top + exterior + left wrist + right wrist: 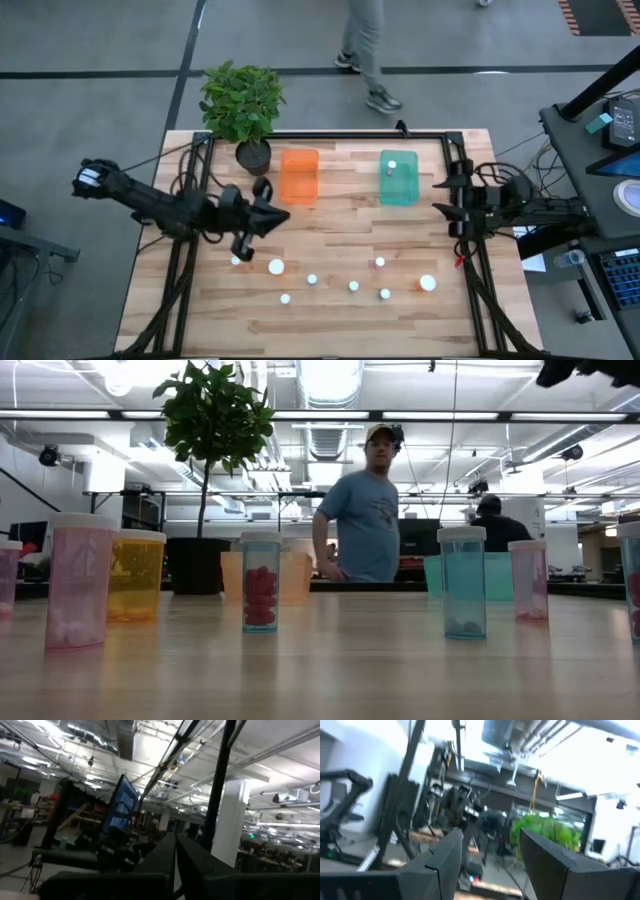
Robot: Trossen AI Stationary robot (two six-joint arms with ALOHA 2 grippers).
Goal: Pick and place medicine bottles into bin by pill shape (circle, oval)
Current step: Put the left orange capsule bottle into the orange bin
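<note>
Presently | medicine bottles (352, 286) scattered at 6 o'clock on table (330, 330), one in teal tub (398, 178) | judged light, rigid, slick plastic; grip body below cap | left gripper (243, 246) pressed together, empty | right gripper (487, 855) spread, 3 o'clock edge.

Dark jointed arms (170, 208), trailing cables

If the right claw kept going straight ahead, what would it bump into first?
Nothing close: the open right gripper aims above the table. Farther along, probably the left arm, though depth is unclear.
</note>
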